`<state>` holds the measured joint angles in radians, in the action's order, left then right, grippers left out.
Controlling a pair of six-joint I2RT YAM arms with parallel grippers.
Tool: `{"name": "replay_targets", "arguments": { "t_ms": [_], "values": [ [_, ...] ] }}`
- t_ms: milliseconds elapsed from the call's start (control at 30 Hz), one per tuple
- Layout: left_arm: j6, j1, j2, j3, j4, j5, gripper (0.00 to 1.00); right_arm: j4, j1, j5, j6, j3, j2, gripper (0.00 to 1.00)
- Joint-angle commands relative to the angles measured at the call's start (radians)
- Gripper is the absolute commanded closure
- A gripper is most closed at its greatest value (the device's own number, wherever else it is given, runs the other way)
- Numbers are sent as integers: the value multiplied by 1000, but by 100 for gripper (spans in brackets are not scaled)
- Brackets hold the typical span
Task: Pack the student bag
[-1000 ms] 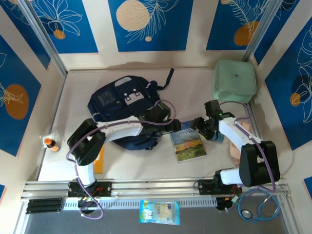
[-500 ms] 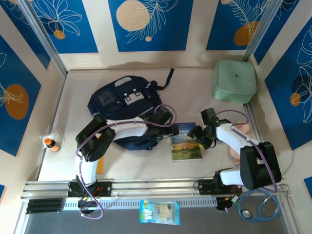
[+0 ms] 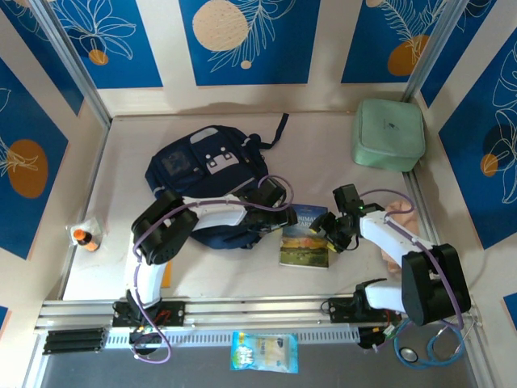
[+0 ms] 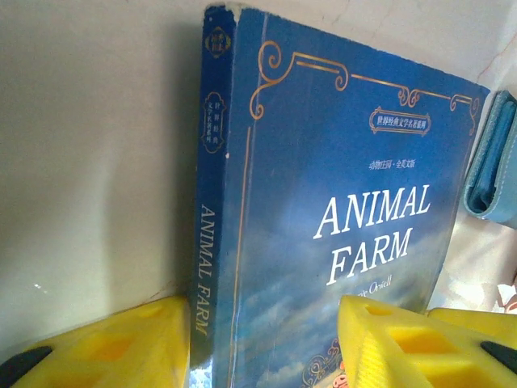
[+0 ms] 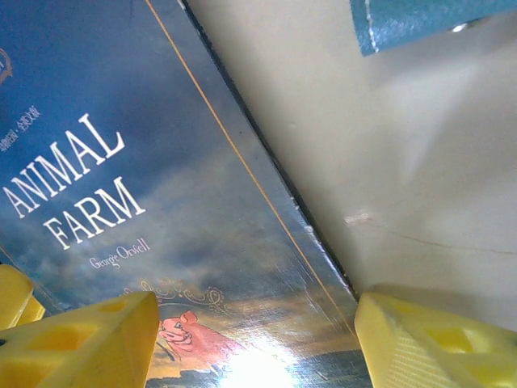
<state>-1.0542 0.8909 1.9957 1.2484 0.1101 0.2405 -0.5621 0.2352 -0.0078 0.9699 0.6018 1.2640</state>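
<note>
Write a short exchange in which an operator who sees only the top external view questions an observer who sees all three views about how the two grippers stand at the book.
Operator: How is the left gripper set at the book?
Observer: Open, its yellow fingers straddle the spine: one over the table, one over the cover.
Operator: And the right gripper?
Observer: Open too, straddling the long edge opposite the spine, one finger over the cover and one over bare table.

navy student bag (image 3: 202, 162), pale green case (image 3: 388, 133)
</note>
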Motion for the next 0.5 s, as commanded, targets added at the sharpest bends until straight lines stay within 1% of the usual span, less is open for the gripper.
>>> {"name": "replay_targets", "arguments": {
  "t_ms": [0, 167, 333, 467],
  "values": [
    [-16, -13, 21, -10, -22, 36, 50, -31, -5, -13, 0, -4, 24, 32],
    [-5, -17, 12, -21, -84, 73, 55, -13, -4, -14, 13, -9, 32, 33],
    [37, -22, -58, -54, -169, 91, 60, 5, -4, -5, 21, -4, 50, 34],
    [5, -24, -125, -117, -341, 131, 62, 23, -2, -4, 17, 8, 84, 34]
  ]
}}
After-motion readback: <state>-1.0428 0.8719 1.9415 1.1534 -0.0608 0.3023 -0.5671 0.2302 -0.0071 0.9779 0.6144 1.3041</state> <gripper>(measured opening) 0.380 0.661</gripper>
